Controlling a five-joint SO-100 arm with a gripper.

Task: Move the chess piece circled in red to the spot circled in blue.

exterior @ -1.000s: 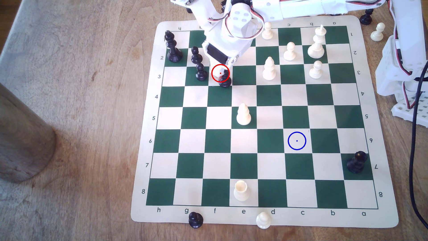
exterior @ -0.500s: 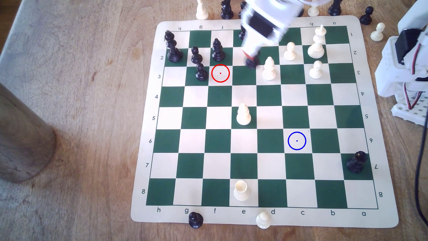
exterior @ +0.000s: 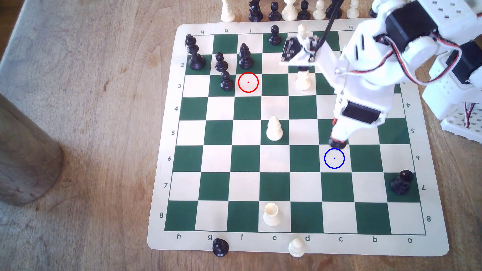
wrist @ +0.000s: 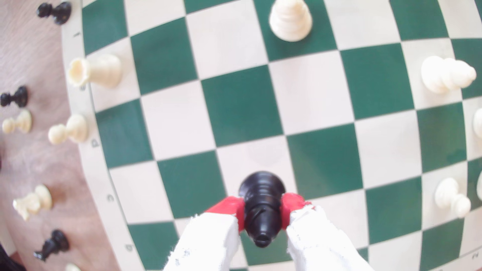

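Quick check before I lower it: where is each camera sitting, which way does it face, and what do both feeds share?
Exterior view: off the arm, high above the table, looking down on the chessboard; shows the white arm and its gripper beside the blue-ringed spot.
Wrist view: on the wrist, looking down along the red-padded fingers clamped on the black chess piece.
Shared: the held piece, the board, and the white rook.

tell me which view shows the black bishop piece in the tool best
The wrist view: the black bishop-like piece with ringed collar sits large between the tool's red pads. In the exterior view just its dark base peeks below the white arm.
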